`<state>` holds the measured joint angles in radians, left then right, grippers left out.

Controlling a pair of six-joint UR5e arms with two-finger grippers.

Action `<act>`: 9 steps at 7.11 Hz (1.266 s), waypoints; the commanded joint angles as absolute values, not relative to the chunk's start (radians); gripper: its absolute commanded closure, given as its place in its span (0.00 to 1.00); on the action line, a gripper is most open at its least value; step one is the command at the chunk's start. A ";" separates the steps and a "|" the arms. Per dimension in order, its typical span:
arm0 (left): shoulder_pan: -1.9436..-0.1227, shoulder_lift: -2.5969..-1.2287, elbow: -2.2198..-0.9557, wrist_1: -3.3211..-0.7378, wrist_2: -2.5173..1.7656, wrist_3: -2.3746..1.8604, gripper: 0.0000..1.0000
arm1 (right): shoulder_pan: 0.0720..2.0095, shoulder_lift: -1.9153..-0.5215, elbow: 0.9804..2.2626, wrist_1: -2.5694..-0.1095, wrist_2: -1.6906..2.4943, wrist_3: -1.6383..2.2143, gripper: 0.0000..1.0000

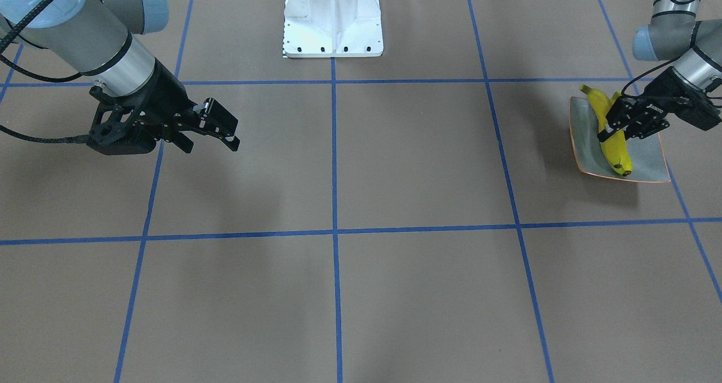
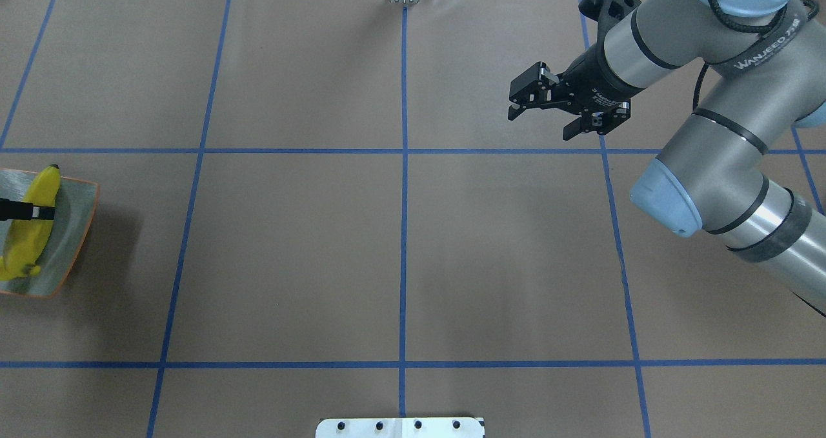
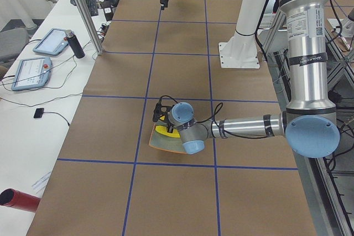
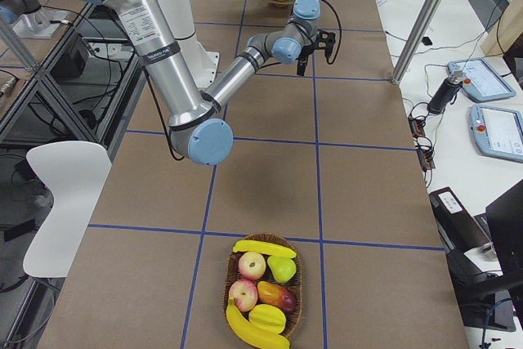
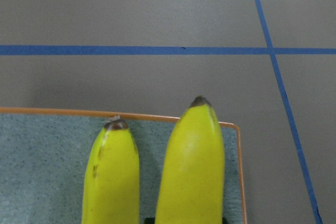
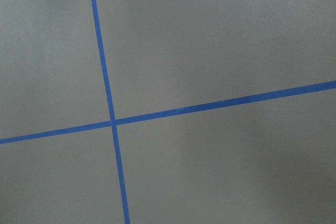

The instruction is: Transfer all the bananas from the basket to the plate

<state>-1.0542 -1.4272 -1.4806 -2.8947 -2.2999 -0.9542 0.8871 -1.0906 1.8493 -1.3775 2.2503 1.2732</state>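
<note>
The plate (image 1: 648,158) (image 2: 72,231) (image 5: 42,161) lies at the table's left end. Two bright-yellow bananas rest on it side by side, one (image 5: 111,177) beside the other (image 5: 191,166). My left gripper (image 1: 612,132) (image 2: 32,212) reaches in low over the plate and looks shut on the banana (image 1: 619,153) (image 2: 26,244) nearer its camera. My right gripper (image 1: 213,145) (image 2: 541,123) hovers open over bare table with nothing between its fingers. The basket (image 4: 299,282) sits at the table's right end, showing best in the exterior right view, with one banana (image 4: 264,248) on its far rim and another (image 4: 245,326) on its near side.
Apples (image 4: 252,266), a mango (image 4: 276,293) and other fruit share the basket. The white robot base (image 1: 333,16) (image 2: 400,427) stands at the table's middle edge. Tablets (image 4: 498,132) and metal posts (image 3: 83,9) line the operators' side. Blue tape divides the brown table into squares.
</note>
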 commanded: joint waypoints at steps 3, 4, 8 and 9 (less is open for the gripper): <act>-1.032 -1.445 -1.474 -2.893 -2.301 -0.954 0.76 | 0.887 -1.095 1.850 -1.378 2.250 1.269 0.01; -1.032 -1.447 -1.474 -2.892 -2.298 -0.954 0.09 | 0.887 -1.097 1.848 -1.378 2.250 1.264 0.01; -1.035 -1.448 -1.471 -2.892 -2.315 -0.931 0.00 | 0.887 -1.094 1.850 -1.378 2.250 1.264 0.01; -1.038 -1.450 -1.477 -2.887 -2.327 -0.931 0.00 | 0.888 -1.095 1.851 -1.378 2.250 1.261 0.01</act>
<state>-1.0357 -1.4468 -1.4730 -2.8907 -2.3127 -0.9338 0.8868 -1.0946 1.8497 -1.3775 2.2503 1.2633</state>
